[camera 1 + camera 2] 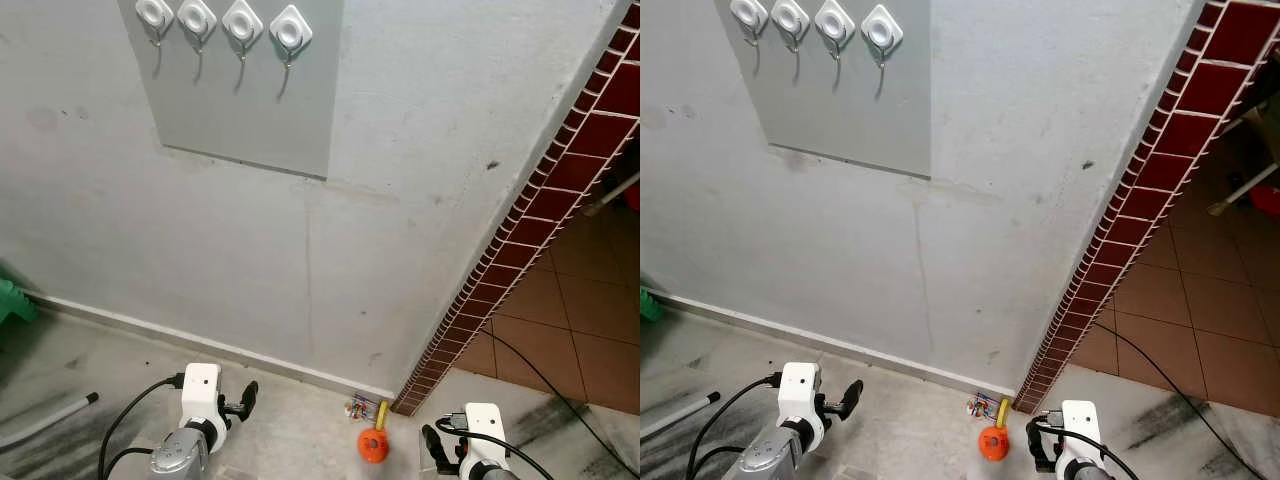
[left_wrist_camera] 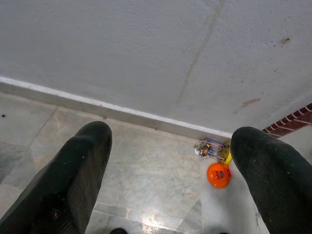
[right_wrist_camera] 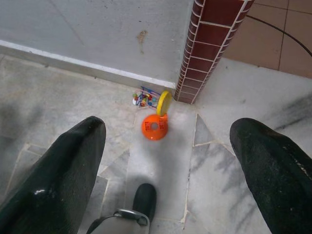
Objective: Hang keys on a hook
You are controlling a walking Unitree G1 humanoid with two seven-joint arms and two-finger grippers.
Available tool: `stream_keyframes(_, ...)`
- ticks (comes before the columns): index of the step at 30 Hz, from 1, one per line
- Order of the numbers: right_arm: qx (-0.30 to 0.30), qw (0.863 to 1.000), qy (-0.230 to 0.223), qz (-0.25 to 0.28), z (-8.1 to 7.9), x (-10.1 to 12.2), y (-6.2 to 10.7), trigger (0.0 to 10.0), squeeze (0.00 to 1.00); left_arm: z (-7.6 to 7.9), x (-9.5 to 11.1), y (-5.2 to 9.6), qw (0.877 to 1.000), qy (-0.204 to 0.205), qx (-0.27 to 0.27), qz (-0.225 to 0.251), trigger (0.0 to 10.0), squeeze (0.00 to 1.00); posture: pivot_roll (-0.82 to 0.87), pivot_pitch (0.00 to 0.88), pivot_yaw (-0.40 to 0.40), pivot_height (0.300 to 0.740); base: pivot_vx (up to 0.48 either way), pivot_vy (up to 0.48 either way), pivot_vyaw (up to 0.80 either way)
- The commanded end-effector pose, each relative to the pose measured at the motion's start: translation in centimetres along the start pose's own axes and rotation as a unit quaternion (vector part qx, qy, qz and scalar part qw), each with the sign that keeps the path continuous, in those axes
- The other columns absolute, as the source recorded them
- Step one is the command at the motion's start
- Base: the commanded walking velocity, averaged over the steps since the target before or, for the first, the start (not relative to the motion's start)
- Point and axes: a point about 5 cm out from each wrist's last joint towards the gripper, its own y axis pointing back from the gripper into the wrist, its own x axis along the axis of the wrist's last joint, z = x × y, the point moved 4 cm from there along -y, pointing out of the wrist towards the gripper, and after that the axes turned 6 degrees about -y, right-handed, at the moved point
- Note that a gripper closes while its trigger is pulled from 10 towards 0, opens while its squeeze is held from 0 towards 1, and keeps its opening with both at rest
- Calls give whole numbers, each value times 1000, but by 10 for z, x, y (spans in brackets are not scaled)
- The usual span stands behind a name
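Keys [image 3: 146,100] with orange fob [image 3: 154,126] and yellow tag, lying on the floor [image 2: 146,175] just beside the wall foot and brick corner [image 3: 207,44], not yet picked up. Hooks [image 1: 222,24] high on the wall panel, close together in a row. Left gripper [image 2: 170,170] and right gripper [image 3: 168,161] both spread apart, empty, held low above the floor. Individual keys too small to tell apart.

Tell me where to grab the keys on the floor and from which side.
Grip the keys by the orange round fob, coming from above with the open right gripper. The fob lies on the open floor side, while the colourful bunch sits close to the wall and brick corner.
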Motion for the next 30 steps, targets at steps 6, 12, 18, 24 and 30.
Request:
stream_keyframes(6, -3, 1000, -3, -10, 1, -5, 1, 10000, 0, -3, 0, 0, 1000, 1, 3, -2, 10000, 0, 22, 32, -18, 740, 0, 0, 0)
stream_keyframes(12, -5, 1000, 7, -8, 2, -4, 1, 10000, 0, -4, 1, 0, 1000, -6, 7, -1, 10000, 0, 0, 0, 0, 740, 0, 0, 0)
stream_keyframes(18, -35, 999, 34, 5, 11, 10, -2, 10000, 0, -18, 11, -2, 999, -20, 42, 5, 10000, 0, 22, 15, -17, 740, 0, 0, 0)
stream_keyframes(24, -31, 999, 36, 6, 9, 10, -2, 10000, 0, -17, 12, -3, 999, -19, 41, 5, 10000, 0, 20, 18, -14, 740, 0, 0, 267)
stream_keyframes(30, -31, 999, 42, 5, 9, 9, -2, 10000, 0, -16, 12, -3, 999, -19, 43, 6, 10000, 0, 20, 21, -13, 740, 0, 0, 800)
